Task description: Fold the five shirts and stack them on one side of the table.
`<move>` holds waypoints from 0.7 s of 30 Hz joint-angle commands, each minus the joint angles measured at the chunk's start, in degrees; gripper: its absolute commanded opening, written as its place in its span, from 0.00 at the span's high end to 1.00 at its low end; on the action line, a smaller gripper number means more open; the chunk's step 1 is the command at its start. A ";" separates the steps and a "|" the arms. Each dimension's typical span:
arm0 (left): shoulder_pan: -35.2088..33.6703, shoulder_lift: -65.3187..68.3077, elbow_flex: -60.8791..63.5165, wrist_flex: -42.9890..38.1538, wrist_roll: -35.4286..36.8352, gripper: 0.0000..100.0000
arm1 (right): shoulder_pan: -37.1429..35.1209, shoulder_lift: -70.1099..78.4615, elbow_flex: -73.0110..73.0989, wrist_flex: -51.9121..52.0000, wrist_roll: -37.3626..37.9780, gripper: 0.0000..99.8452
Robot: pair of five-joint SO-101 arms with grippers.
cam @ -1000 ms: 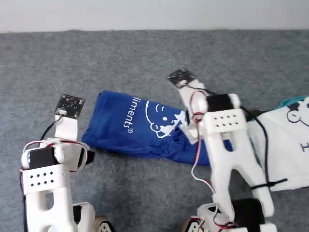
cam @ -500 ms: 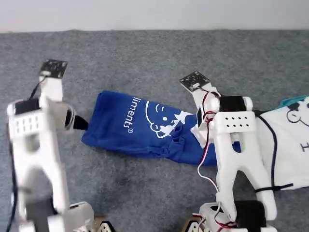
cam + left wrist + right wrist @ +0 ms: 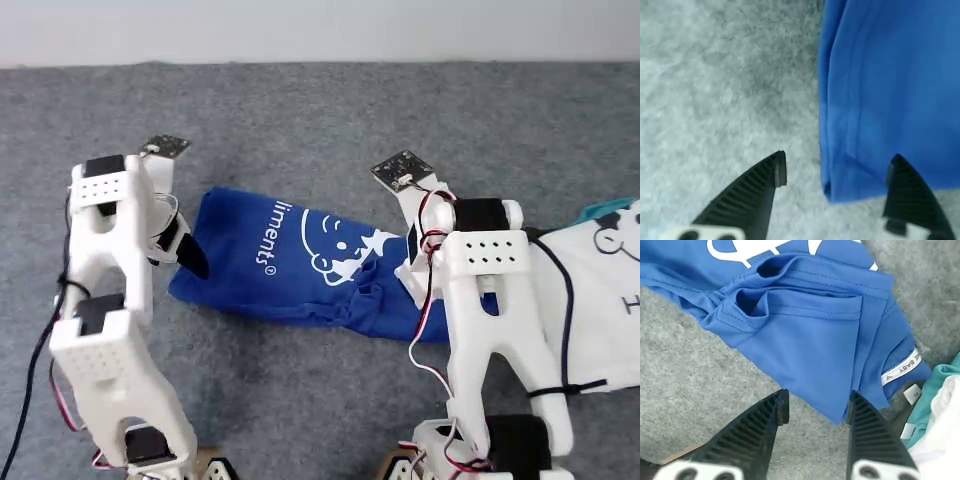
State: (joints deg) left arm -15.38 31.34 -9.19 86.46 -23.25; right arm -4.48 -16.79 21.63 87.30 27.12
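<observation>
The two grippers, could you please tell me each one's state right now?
Left gripper: open, astride the blue shirt's corner.
Right gripper: open, holding nothing.

The blue shirt carries a white print.

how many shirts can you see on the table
3: a blue shirt mid-table; a white shirt at the table's right edge; a teal one peeking out beside it. Others may be hidden.

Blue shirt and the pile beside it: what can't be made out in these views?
- Blue shirt: collar end hidden under the right arm, high view.
- White shirt: cut off by the high view's edge; shirt count unknowable.
- Teal garment: mostly out of frame, right wrist view.
</observation>
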 commanded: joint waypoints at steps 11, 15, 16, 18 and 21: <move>5.63 8.26 -3.47 -1.14 -0.26 0.76 | 0.75 -2.24 0.09 0.66 0.18 0.80; 5.10 8.09 -3.47 -0.97 -0.26 0.76 | 0.75 -2.24 0.09 0.66 0.18 0.80; 5.45 8.09 -3.47 -0.70 -0.26 0.77 | 0.75 -2.24 0.09 0.66 0.18 0.80; 6.24 8.09 -3.47 -0.62 -0.26 0.81 | 0.75 -2.24 0.09 0.66 0.18 0.80; 8.44 8.09 -3.74 1.05 -0.26 0.91 | 0.75 -2.24 0.09 0.66 0.18 0.80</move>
State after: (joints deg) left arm -9.49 39.08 -12.26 86.73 -23.52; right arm -4.13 -16.79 21.63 87.38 27.12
